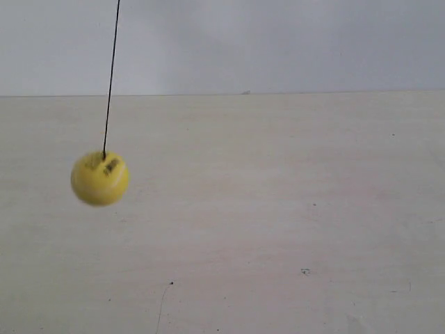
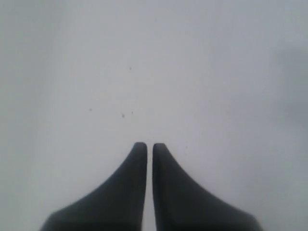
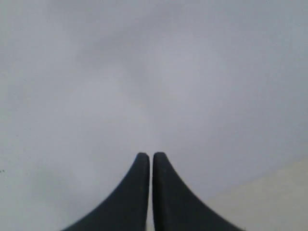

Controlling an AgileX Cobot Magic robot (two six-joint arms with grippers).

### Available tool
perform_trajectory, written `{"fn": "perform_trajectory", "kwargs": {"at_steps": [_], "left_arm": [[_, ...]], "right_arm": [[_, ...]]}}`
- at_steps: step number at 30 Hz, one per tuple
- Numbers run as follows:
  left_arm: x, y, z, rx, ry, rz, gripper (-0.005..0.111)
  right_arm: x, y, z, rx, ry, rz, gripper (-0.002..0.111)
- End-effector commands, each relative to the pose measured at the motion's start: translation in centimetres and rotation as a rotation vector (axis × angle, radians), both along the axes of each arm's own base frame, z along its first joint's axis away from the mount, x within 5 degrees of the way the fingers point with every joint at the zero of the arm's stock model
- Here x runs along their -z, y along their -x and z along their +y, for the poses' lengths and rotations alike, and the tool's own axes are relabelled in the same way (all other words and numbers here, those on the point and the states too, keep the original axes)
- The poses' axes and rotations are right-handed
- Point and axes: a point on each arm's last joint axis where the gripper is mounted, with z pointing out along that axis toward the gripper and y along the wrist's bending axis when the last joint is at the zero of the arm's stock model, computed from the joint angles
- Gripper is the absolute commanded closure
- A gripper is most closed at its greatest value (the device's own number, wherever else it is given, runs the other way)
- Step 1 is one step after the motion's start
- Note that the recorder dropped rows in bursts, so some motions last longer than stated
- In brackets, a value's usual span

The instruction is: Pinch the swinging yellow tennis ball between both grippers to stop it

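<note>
Our left hand (image 2: 149, 146) and right hand (image 3: 149, 155) are both closed, holding nothing. The yellow tennis ball (image 1: 100, 178) hangs on its string (image 1: 110, 76), not in front of either hand. We think it is light and fuzzy, so we should press its two sides

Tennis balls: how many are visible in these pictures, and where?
1. The yellow tennis ball hangs on a thin dark string in the left part of the exterior view. Neither wrist view shows a ball; none seems hidden.

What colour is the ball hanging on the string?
The ball is bright yellow with dark printed marks; the exterior view shows it best.
</note>
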Motion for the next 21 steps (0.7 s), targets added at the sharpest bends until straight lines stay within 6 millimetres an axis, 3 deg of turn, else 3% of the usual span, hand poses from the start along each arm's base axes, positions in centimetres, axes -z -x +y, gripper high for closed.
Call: {"fn": "perform_trajectory", "kwargs": {"at_steps": [1,7,12,16,21], "left_arm": [[-2.0,1.0,-0.3,0.037,-0.007,-0.161,0.102],[-7.9,0.0,-0.8,0.064,-0.072,-0.18,0.102],[-11.6,-4.0,-1.6,0.124,-0.168,-0.006,0.102],[-11.2,-9.0,-2.2,0.194,-0.216,0.222,0.102],[-7.6,-13.9,-3.2,0.324,-0.304,0.424,0.102]], "right_arm": [[-3.2,1.1,0.3,0.011,0.1,-0.196,0.108],[-8.4,-0.1,0.4,0.008,0.138,-0.2,0.108],[-10.9,-4.4,0.6,0.0,0.2,-0.066,0.108],[-10.1,-9.1,0.8,-0.013,0.316,0.157,0.108],[-6.2,-13.6,1.1,-0.065,0.45,0.398,0.108]]}}
